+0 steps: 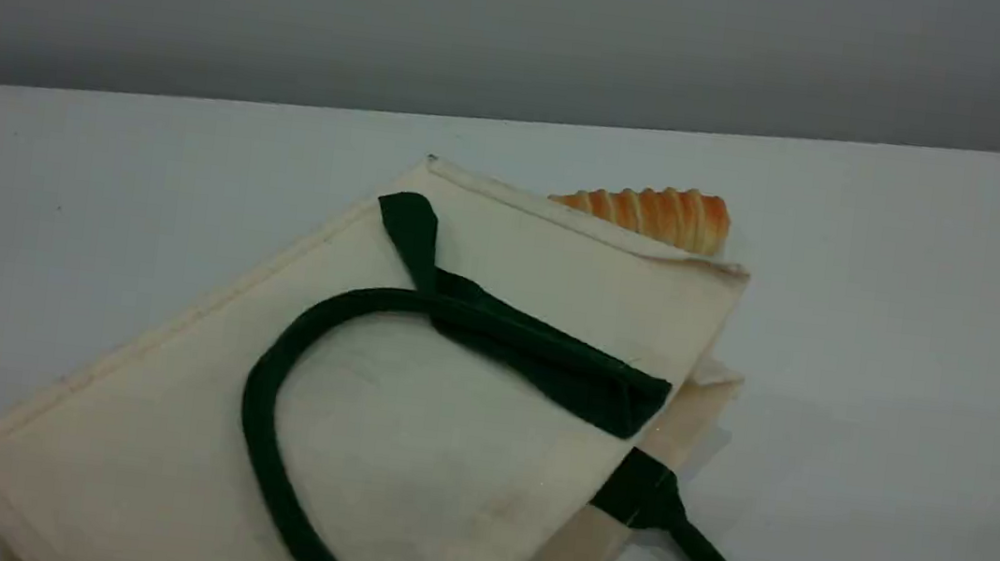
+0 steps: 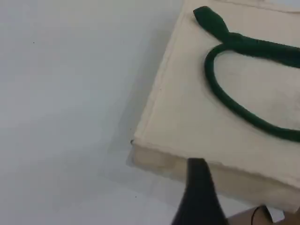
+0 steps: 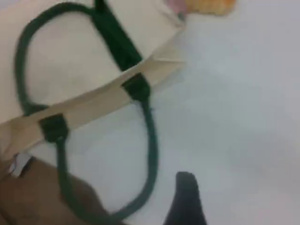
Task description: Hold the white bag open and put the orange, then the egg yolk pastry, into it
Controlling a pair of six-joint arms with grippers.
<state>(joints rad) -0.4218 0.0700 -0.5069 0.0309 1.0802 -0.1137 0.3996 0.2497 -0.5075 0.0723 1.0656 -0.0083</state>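
The white bag (image 1: 409, 421) lies flat on the table, one dark green handle (image 1: 260, 404) looped over its top face. The other handle (image 3: 151, 140) trails off its mouth edge onto the table. The orange and the egg yolk pastry are out of view. Neither arm appears in the scene view. The left gripper's fingertip (image 2: 199, 187) hovers over the bag's (image 2: 187, 112) closed bottom corner with nothing on it. On the other arm, the dark fingertip (image 3: 186, 192) hangs over bare table beside the trailing handle, also with nothing on it. Both grippers stand open.
A long golden striped bread roll (image 1: 658, 214) lies just behind the bag's far corner. A blurred pink patch (image 3: 174, 5) shows beside the roll (image 3: 211, 4). A brown surface (image 3: 33, 197) sits under the bag's near end.
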